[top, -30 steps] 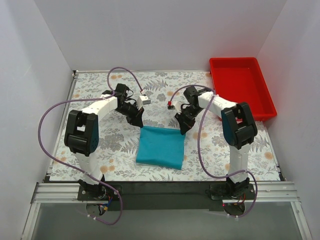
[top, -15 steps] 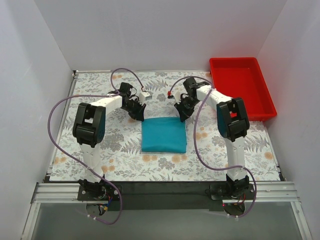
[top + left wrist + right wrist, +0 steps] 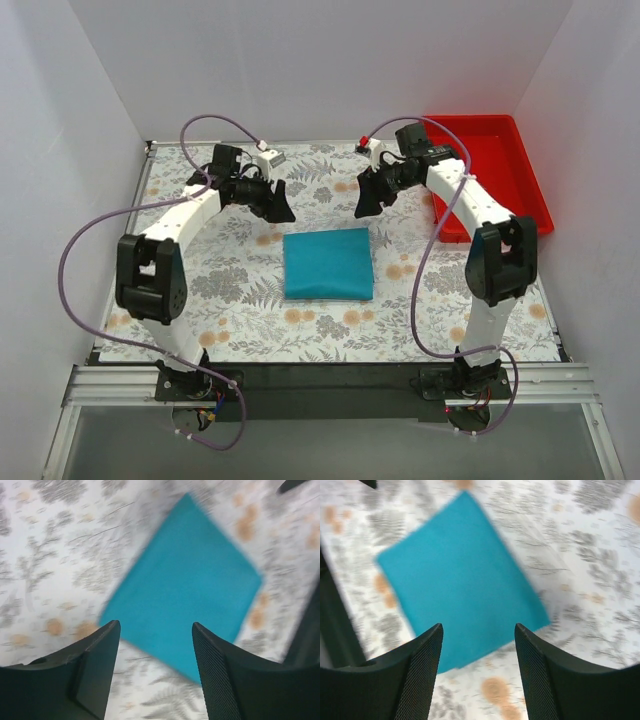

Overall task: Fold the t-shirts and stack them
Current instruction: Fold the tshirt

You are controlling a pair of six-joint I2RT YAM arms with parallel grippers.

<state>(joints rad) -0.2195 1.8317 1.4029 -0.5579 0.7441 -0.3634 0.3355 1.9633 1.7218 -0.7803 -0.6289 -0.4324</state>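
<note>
My left gripper (image 3: 283,213) and right gripper (image 3: 362,206) hang spread and empty; grabbing only the top layer of the t-shirt (image 3: 328,264) could undo its fold.

The scene is enclosed by three plain white walls: a back wall (image 3: 320,70), a left wall (image 3: 60,200) and a right wall (image 3: 600,200), all evenly lit with only soft shadows cast. The desk (image 3: 200,300) is covered by a white cloth printed with grey ferns and orange flowers, which is seen blurred in both wrist views. Along its near edge a black strip (image 3: 330,378) is fixed, bordered by a silver metal rail (image 3: 330,398). Below that, a dull grey surface (image 3: 330,445) is shown.
</note>
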